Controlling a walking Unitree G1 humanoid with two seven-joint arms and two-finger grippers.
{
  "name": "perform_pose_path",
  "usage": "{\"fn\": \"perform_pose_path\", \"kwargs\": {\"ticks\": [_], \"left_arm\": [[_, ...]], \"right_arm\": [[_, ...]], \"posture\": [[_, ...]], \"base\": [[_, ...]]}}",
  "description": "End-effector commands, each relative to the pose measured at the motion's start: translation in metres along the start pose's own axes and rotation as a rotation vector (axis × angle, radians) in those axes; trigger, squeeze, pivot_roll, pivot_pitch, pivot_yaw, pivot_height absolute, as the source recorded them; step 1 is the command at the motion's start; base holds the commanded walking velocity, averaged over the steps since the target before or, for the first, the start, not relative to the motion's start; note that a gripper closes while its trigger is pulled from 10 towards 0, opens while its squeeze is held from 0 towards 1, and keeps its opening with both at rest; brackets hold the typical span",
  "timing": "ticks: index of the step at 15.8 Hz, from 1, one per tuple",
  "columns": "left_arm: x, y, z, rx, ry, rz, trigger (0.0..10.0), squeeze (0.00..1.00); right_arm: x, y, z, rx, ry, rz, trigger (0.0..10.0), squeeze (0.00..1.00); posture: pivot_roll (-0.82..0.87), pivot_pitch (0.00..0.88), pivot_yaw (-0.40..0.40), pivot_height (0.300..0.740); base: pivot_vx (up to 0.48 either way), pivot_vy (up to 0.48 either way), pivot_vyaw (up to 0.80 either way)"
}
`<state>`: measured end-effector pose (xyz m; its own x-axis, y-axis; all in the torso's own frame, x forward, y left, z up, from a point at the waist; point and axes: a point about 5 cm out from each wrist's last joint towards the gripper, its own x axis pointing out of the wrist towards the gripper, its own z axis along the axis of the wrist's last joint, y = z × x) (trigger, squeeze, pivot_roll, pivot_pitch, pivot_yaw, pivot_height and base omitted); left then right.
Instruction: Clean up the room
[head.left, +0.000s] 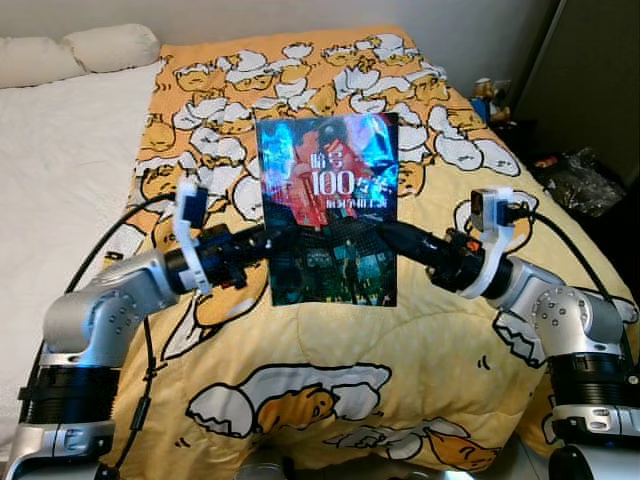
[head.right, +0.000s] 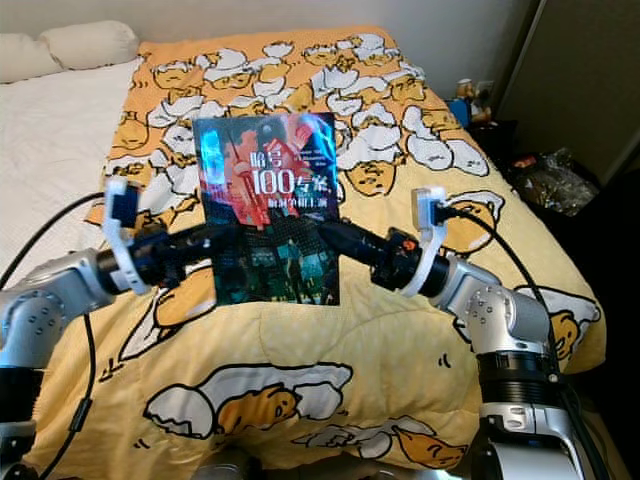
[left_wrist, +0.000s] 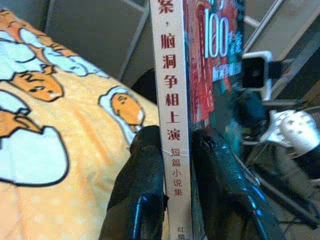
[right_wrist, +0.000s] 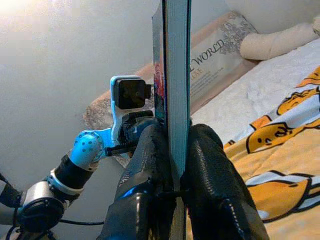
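- The bed (head.left: 60, 170) spans the frame; its yellow egg-print blanket (head.left: 330, 400) covers the centre and right, with white sheet at upper left.
- A book (head.left: 330, 205) stands upright at frame centre, above the blanket.
- The left hand (head.left: 262, 243) pinches the book's spine edge.
- The right hand (head.left: 388, 237) is clamped on its opposite edge.
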<state>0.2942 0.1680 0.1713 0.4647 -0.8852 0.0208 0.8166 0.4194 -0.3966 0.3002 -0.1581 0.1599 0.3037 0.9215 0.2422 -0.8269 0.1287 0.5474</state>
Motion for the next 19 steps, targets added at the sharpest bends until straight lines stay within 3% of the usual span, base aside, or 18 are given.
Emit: {"fn": "perform_pose_path", "kwargs": {"ticks": [1,5,6,7,8,9,10,11,13,16,17,19], "left_arm": [[0.001,0.001,0.000,0.029,0.033,0.029,0.0,0.00],[0.003,-0.001,0.005,-0.009,-0.070,0.012,0.0,0.00],[0.003,-0.003,0.007,-0.019,-0.084,0.001,0.0,0.00],[0.000,-0.006,0.009,-0.029,-0.101,-0.013,0.0,0.00],[0.000,-0.006,0.008,-0.028,-0.104,-0.007,0.0,0.00],[-0.003,-0.006,0.008,-0.013,-0.109,0.021,0.0,0.00],[-0.006,-0.006,0.008,0.014,-0.113,0.068,0.0,0.00],[-0.007,-0.006,0.008,0.028,-0.112,0.088,0.0,0.00],[-0.011,-0.002,0.005,0.109,-0.085,0.229,0.0,0.00],[-0.014,-0.004,-0.005,0.187,-0.083,0.436,0.0,0.00],[-0.015,-0.006,-0.008,0.199,-0.106,0.508,0.0,0.00],[-0.018,-0.006,-0.011,0.147,-0.220,0.632,0.0,0.00]], "right_arm": [[0.006,0.003,0.008,-0.039,-0.016,0.030,0.0,0.00],[0.007,0.004,0.007,-0.043,-0.014,0.025,0.0,0.00],[0.007,0.003,0.007,-0.058,-0.010,0.009,9.0,0.00],[0.005,0.000,0.006,-0.052,-0.009,-0.024,10.0,0.00],[0.004,-0.002,0.005,-0.066,-0.010,-0.048,10.0,0.00],[0.001,-0.009,0.004,-0.067,-0.027,-0.138,10.0,0.22],[-0.007,-0.022,0.005,-0.091,-0.079,-0.308,10.0,1.00],[-0.010,-0.026,0.006,-0.104,-0.094,-0.364,10.0,1.00],[-0.033,-0.040,0.002,-0.186,-0.127,-0.633,10.0,1.00],[-0.053,-0.038,-0.012,-0.183,-0.218,-0.825,10.0,1.00],[-0.052,-0.035,-0.018,-0.183,-0.238,-0.842,10.0,1.00],[-0.046,-0.031,-0.032,-0.198,-0.219,-0.882,10.0,1.00]], "posture": [[-0.01,0.000,0.083,0.740],[-0.02,0.000,0.088,0.740],[-0.02,0.000,0.087,0.740],[-0.02,0.000,0.085,0.740],[-0.01,0.000,0.080,0.740],[-0.01,0.000,0.074,0.740],[-0.02,0.000,0.076,0.740],[-0.03,0.000,0.081,0.740],[-0.03,0.000,0.072,0.740],[-0.04,0.000,0.063,0.740],[-0.04,0.000,0.068,0.740],[-0.06,0.000,0.072,0.740]], "base": [[0.000,0.000,0.00],[0.000,0.000,0.00],[0.000,0.000,0.00],[0.000,0.000,0.00],[0.000,0.000,0.00],[0.000,0.000,0.00],[0.000,0.000,0.00],[0.000,0.000,0.00],[0.000,0.000,0.00],[0.000,0.000,0.00],[0.000,0.000,0.00],[0.000,0.000,0.00]]}}
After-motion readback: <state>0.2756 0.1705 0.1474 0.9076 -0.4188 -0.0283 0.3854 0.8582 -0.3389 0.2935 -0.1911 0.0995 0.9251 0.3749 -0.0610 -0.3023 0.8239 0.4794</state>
